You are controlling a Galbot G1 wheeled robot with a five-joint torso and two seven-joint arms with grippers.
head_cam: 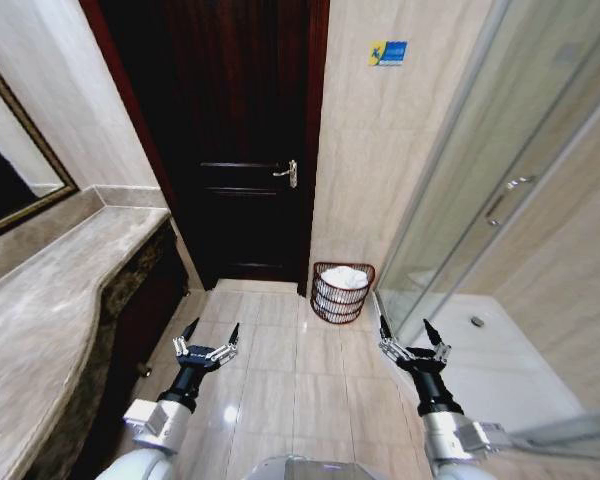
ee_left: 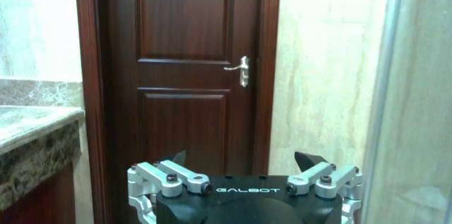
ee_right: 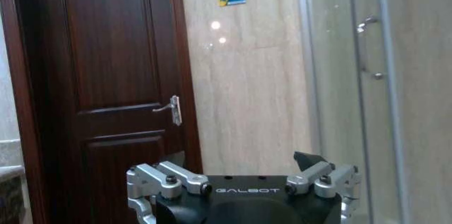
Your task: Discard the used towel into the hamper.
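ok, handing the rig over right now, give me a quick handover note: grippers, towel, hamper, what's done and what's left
Left gripper: open, empty, held low over the floor tiles.
Right gripper: open, empty, same height on the other side.
Hamper: on the floor ahead, against the wall between the door and the shower glass.
White towel: already lying inside the hamper.
Done: the towel is in.
Left: nothing visible; just confirm and park the arms.

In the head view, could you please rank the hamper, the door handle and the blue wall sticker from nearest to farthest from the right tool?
1. Hamper, on the floor ahead of the right tool.
2. Door handle, on the dark door, higher.
3. Blue wall sticker, high on the tiled wall.
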